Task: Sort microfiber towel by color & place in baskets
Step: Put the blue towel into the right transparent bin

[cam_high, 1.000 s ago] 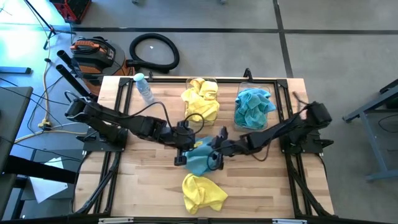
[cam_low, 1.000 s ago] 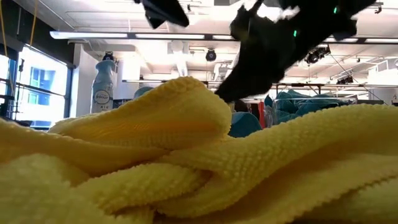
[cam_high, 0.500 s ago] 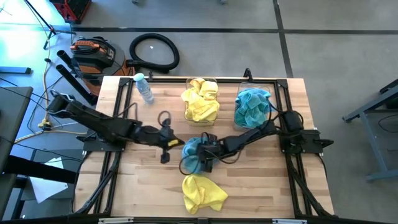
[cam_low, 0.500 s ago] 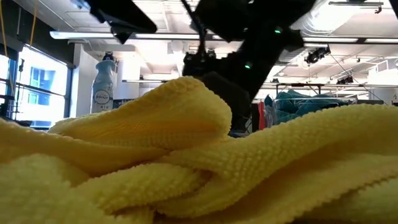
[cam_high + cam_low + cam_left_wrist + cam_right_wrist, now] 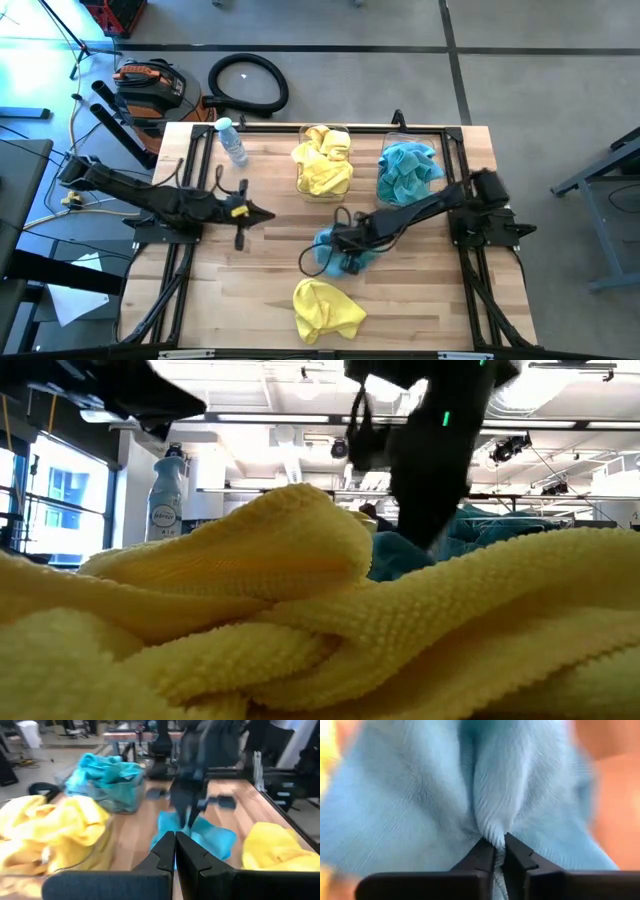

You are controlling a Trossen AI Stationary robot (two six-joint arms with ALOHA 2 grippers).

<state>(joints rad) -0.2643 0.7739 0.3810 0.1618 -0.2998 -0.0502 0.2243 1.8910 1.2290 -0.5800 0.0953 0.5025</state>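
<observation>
R arm stretched low toward table centre, right gripper [image 5: 499, 851] fingers pinched tight on a fold of teal towel [image 5: 485, 795]. L arm drawn back at its own side, left gripper [image 5: 175, 851] fingers closed, empty.

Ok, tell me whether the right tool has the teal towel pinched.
Yes: the right tool is shut on a fold of the teal towel, bunched on the table.

The high view looks straight down on the whole bench [image 5: 250, 300]. The low view sits at bench height, right against the yellow towel [image 5: 300, 630] near the front edge. Both wrist views share the teal towel [image 5: 200, 832].
</observation>
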